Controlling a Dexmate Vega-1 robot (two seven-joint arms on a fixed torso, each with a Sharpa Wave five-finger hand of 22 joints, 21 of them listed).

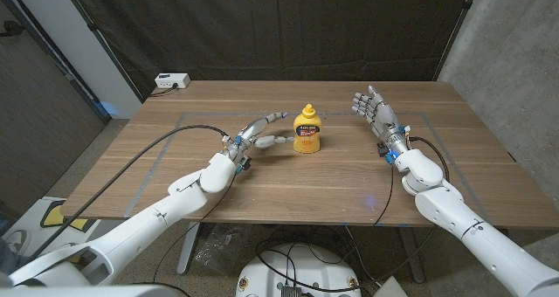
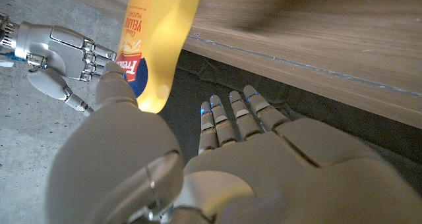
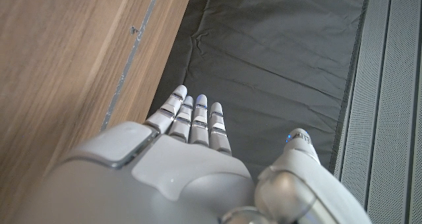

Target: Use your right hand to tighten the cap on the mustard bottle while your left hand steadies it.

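A yellow mustard bottle [image 1: 307, 131] with a yellow cap stands upright near the middle of the wooden table [image 1: 349, 188]. My left hand [image 1: 260, 134] is just to its left, fingers apart and reaching toward it; the thumb tip comes close to the bottle's side, and I cannot tell whether it touches. In the left wrist view the bottle [image 2: 155, 46] shows beside the thumb of my left hand [image 2: 217, 165], and my right hand [image 2: 59, 62] appears beyond it. My right hand [image 1: 376, 111] is raised to the right of the bottle, well apart from it, fingers spread and holding nothing [image 3: 191, 165].
A white power strip [image 1: 172, 81] lies at the table's far left corner. Black cables [image 1: 175, 135] run across the table along both arms. A dark curtain hangs behind the table.
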